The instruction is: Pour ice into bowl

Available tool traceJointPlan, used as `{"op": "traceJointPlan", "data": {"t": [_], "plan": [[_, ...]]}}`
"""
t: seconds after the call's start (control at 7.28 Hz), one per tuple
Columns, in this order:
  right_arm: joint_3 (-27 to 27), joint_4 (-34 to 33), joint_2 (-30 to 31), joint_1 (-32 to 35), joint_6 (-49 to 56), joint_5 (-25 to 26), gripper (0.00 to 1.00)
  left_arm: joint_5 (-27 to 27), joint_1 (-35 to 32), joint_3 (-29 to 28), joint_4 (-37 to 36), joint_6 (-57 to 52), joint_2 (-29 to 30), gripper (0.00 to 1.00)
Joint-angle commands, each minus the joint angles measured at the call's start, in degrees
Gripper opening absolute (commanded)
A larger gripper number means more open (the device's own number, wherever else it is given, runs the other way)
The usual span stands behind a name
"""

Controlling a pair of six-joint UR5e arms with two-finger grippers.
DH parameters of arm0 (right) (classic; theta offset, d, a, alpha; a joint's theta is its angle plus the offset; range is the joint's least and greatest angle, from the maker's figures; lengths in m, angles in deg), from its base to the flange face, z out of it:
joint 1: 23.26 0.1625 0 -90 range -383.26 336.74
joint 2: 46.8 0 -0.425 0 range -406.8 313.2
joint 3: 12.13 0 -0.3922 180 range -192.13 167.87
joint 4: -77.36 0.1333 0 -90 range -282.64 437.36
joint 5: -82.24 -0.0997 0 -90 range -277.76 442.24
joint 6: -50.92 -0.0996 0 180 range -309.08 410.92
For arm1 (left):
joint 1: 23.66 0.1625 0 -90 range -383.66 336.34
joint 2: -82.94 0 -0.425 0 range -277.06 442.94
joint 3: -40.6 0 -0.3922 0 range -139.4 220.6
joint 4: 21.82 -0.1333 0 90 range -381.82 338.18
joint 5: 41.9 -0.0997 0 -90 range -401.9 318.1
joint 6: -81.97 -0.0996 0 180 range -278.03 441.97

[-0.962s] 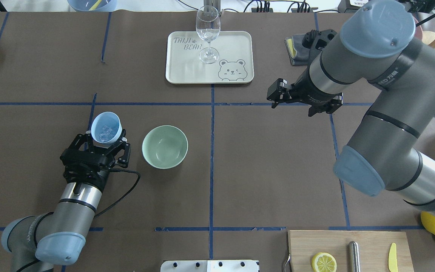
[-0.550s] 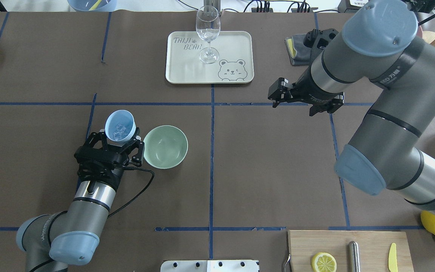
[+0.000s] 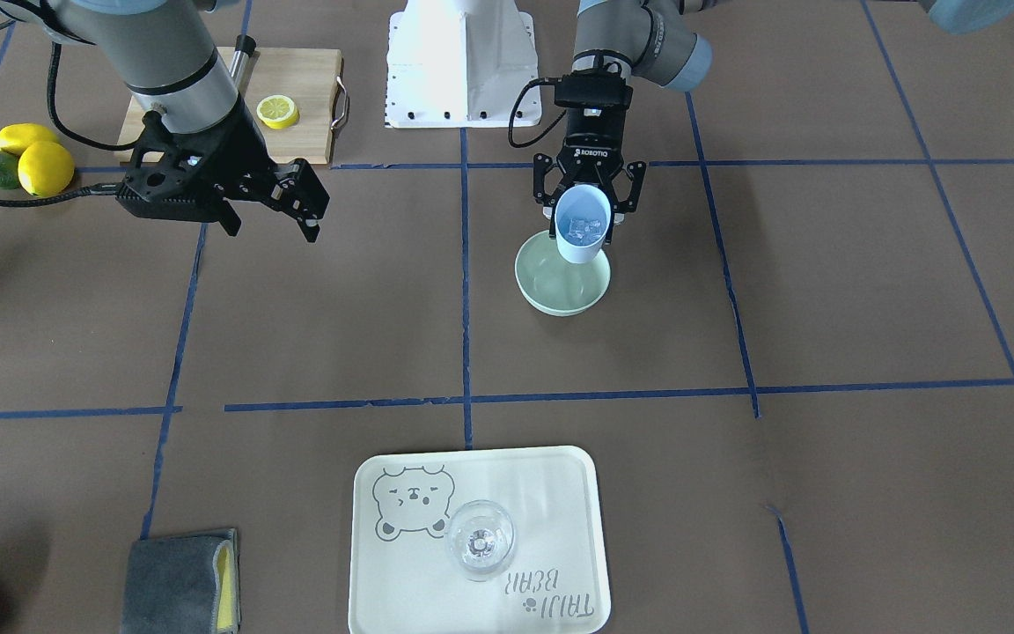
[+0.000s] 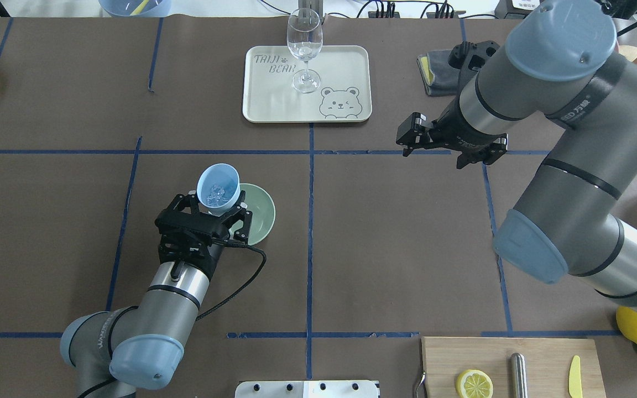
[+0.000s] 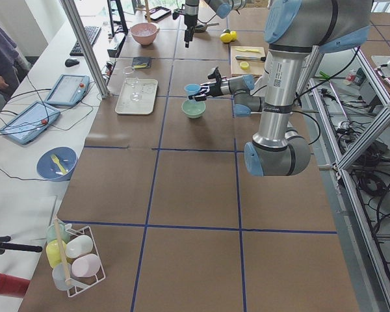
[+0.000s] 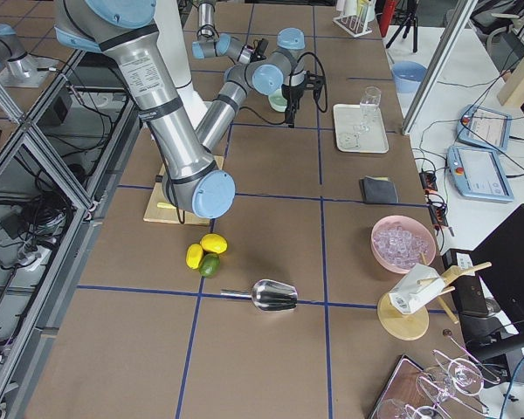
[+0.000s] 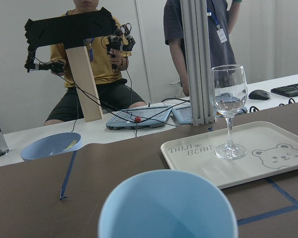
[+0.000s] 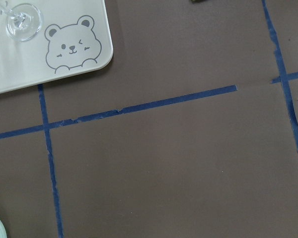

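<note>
Fingers of left gripper [image 3: 586, 201] held well apart on light blue cup [image 4: 218, 188], pinching it from both sides. Cup upright or v. slightly tipped, centre-left of overhead view, hanging above upper-left rim of bowl [image 4: 260, 218], not over its centre. Ice [image 4: 217, 193] all inside cup as a small clear heap. Bowl inside looks bare, so pour not yet begun. Fingers of right gripper [image 3: 271, 227] spread wide, holding nothing, upper left of front-facing view, well apart from bowl.

Poss. trouble, judged from here:
- Tipping w/ cup this near the rim could drop cubes onto rim or onto table [image 4: 379, 249] beside bowl.
- Too fast a tilt would likely send cubes out in one clump & bounce some over the edge, bowl being shallow-looking and hard.
- Cup base or fingers coming low enough to knock rim could shove bowl, since nothing pins it.
- Smooth cup could also slip in grip once tilted.

Around, in overhead view:
- Tray [image 4: 346, 66] w/ wine glass [image 4: 304, 47] at top centre.
- Grey cloth [image 4: 429, 74] to its right, partly behind arm.
- Cutting board [image 4: 545, 354] w/ lemon half [image 4: 474, 382] at bottom right.
- Whole lemons [image 4: 636, 327] at right edge.

All well apart from bowl. Nothing btw. cup and bowl, so no obstacle to the tilt.
</note>
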State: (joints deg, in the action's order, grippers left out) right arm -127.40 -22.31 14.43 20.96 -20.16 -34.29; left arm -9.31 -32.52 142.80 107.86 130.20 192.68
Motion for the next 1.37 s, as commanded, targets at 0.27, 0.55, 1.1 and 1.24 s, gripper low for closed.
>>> {"op": "traceJointPlan", "data": {"t": [0.27,0.55,1.1,1.24], "plan": [[0.04,0.00,0.03,0.07,0.06,-0.01,1.00,-3.04,-0.80,0.10,-5.72,-9.95,-1.20,0.00],[0.04,0.00,0.03,0.07,0.15,0.08,1.00,-6.31,-0.80,0.01,-6.54,-20.86,-1.37,0.00],[0.22,0.00,0.03,0.07,0.15,0.08,1.00,-7.45,-1.06,0.19,-10.47,-39.15,-1.47,0.00],[0.22,0.00,0.03,0.07,0.15,0.08,1.00,-9.63,-1.15,0.19,-12.93,-44.75,-1.38,0.00]]}}
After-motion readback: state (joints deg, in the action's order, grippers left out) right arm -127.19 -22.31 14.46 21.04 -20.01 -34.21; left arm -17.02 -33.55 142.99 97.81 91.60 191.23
